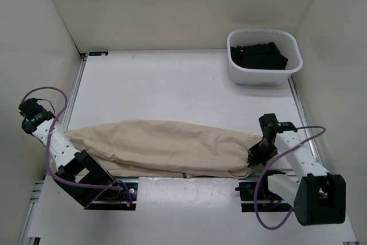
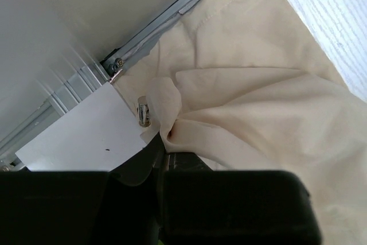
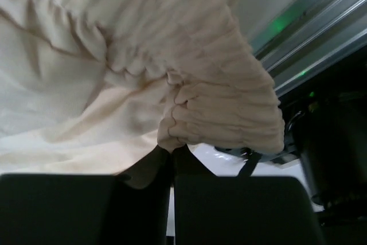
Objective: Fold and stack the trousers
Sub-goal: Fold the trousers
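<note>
Trousers (image 1: 166,144) stretch left to right, waistband (image 3: 223,107) at right.

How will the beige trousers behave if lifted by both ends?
Probably floppy: the trousers lie creased and bunched, so the middle would likely sag between the ends. Likely light: thin cloth. The gathered waistband in the right gripper's jaws should resist slipping.

From here I read the trousers (image 1: 166,144) as soft matt cloth, puckered at the waistband (image 3: 218,101), the desk (image 1: 172,84) as smooth and matt with dull metal rails (image 2: 166,18), the basket (image 1: 258,77) as smooth plastic with a ribbed rim.
</note>
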Robot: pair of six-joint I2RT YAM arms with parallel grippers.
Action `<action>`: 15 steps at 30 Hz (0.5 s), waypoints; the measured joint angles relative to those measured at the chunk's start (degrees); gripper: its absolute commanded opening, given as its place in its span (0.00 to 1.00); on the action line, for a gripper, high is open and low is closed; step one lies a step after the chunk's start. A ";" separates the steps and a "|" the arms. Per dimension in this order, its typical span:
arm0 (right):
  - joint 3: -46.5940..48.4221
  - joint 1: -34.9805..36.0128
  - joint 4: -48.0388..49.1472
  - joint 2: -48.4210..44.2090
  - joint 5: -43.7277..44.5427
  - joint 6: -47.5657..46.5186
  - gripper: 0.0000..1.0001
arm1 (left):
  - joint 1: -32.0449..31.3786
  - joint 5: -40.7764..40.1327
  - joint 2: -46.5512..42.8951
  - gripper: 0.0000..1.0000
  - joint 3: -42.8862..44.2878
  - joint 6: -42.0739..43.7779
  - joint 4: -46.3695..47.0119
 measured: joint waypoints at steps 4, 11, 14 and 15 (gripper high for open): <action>3.78 -4.42 0.15 5.77 -0.33 -5.64 0.00 | -0.39 0.68 3.50 0.14 4.44 0.00 -0.35; 41.59 -7.98 -1.84 15.47 3.74 -14.97 0.00 | -7.17 3.30 13.11 0.14 25.18 -0.09 -2.60; 49.13 -7.72 0.46 16.24 5.14 -17.84 0.00 | -10.21 5.88 13.70 0.14 31.67 -0.09 -0.57; 48.76 -7.67 0.20 15.56 5.57 -18.43 0.00 | -10.49 6.36 12.83 0.14 31.82 -0.09 0.26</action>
